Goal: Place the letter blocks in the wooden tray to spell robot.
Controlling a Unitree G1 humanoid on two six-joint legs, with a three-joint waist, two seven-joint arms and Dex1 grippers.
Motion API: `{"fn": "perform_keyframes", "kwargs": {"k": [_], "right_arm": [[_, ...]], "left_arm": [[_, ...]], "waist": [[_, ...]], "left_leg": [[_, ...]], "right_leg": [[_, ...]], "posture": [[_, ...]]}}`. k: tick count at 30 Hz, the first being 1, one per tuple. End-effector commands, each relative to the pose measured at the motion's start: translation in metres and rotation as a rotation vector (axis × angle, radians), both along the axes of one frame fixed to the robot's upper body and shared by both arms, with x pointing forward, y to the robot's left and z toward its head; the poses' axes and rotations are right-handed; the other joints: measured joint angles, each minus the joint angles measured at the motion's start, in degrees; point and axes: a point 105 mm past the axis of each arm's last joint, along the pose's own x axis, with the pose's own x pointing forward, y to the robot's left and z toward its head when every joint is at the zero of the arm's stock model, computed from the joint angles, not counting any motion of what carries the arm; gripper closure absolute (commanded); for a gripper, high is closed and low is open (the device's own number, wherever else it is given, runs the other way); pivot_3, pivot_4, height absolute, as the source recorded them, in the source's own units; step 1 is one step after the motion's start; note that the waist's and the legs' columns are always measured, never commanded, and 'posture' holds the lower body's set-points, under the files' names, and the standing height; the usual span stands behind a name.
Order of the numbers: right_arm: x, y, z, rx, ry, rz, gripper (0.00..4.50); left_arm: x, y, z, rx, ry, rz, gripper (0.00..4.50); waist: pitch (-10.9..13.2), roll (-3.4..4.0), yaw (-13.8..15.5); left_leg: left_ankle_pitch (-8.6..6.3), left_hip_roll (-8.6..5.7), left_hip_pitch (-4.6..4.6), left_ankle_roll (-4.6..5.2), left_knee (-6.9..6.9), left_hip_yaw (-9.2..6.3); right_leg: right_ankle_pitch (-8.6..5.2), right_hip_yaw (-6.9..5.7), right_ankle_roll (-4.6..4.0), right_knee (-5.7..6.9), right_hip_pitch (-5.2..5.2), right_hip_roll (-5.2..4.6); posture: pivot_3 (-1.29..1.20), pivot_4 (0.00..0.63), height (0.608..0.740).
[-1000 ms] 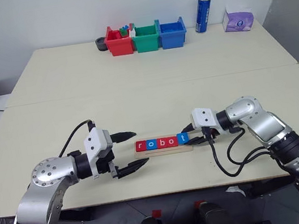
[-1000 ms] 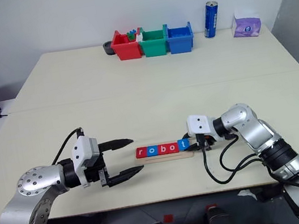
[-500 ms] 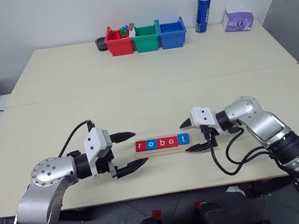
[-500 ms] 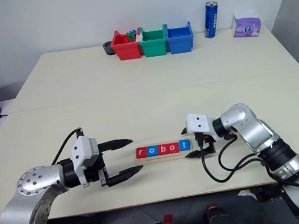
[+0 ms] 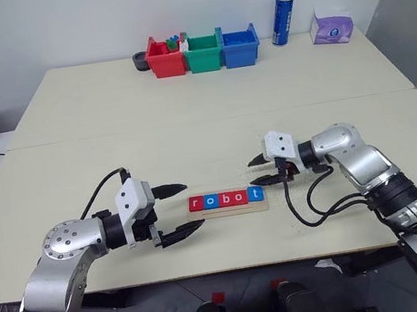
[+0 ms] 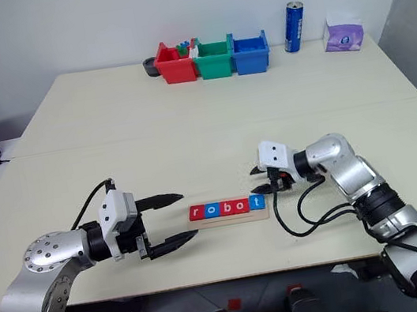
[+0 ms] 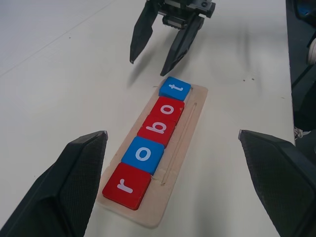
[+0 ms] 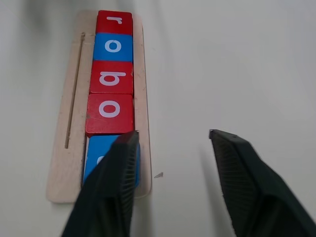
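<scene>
Wooden tray (image 5: 233,209) lies on table (image 5: 205,136), long axis left–right between both arms. Letter blocks (image 5: 226,199) sit in it, reading r-o-b-o-t. Right gripper (image 5: 261,171), part open and empty, is nearest, just behind the t end. Left gripper (image 5: 183,210), wide open and empty, stands off the r end.

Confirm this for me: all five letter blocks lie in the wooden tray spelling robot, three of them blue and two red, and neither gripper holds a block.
Not quite: the colours are swapped. Of the letter blocks, three are red (r, b and the second o) and two are blue (the first o and t), as the left wrist view shows. The rest stands: all five lie in the wooden tray spelling robot, and neither the left gripper nor the right gripper holds a block.
</scene>
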Motion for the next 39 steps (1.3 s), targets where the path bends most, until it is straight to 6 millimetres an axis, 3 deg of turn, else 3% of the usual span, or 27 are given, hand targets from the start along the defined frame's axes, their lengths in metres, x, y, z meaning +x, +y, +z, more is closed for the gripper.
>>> {"fn": "perform_keyframes", "kwargs": {"k": [1,3,4,25,39], "right_arm": [[0.002,0.004,0.002,-0.004,-0.051,0.014,3.60],[0.002,0.004,0.001,-0.007,-0.052,0.020,4.32],[0.002,0.004,0.000,-0.013,-0.056,0.024,4.47],[-0.009,0.003,-0.012,-0.075,-0.098,0.094,4.47],[-0.020,0.013,-0.002,-0.050,-0.136,0.151,4.47]], "left_arm": [[-0.002,0.001,0.007,0.016,-0.042,-0.013,0.00],[-0.002,0.001,0.007,0.017,-0.043,-0.012,0.00],[-0.002,0.001,0.007,0.018,-0.044,-0.011,0.00],[0.000,-0.001,0.008,0.021,-0.052,-0.013,0.00],[0.002,-0.003,0.009,0.016,-0.060,-0.010,0.00]], "waist": [[0.0,0.00,0.0],[0.0,0.00,0.0],[0.0,0.00,0.0],[0.0,0.00,0.0],[0.0,0.00,0.0]], "left_leg": [[0.00,0.00,0.00,0.00,0.00,0.00],[0.00,0.00,0.00,0.00,0.00,-0.01],[0.00,0.01,0.00,0.00,0.00,-0.01],[0.00,0.00,0.00,0.00,0.00,0.00],[0.00,0.01,0.00,0.00,0.00,-0.01]], "right_leg": [[0.00,0.00,0.00,0.00,0.00,0.00],[0.00,0.00,0.00,0.00,0.00,0.00],[0.00,0.00,0.00,0.00,0.00,0.00],[0.00,0.00,0.00,0.01,0.00,0.00],[0.00,-0.01,0.00,0.01,0.00,0.00]], "posture": [[0.00,0.150,0.740],[0.00,0.150,0.740],[0.00,0.150,0.740],[0.00,0.150,0.740],[0.00,0.150,0.740]]}}
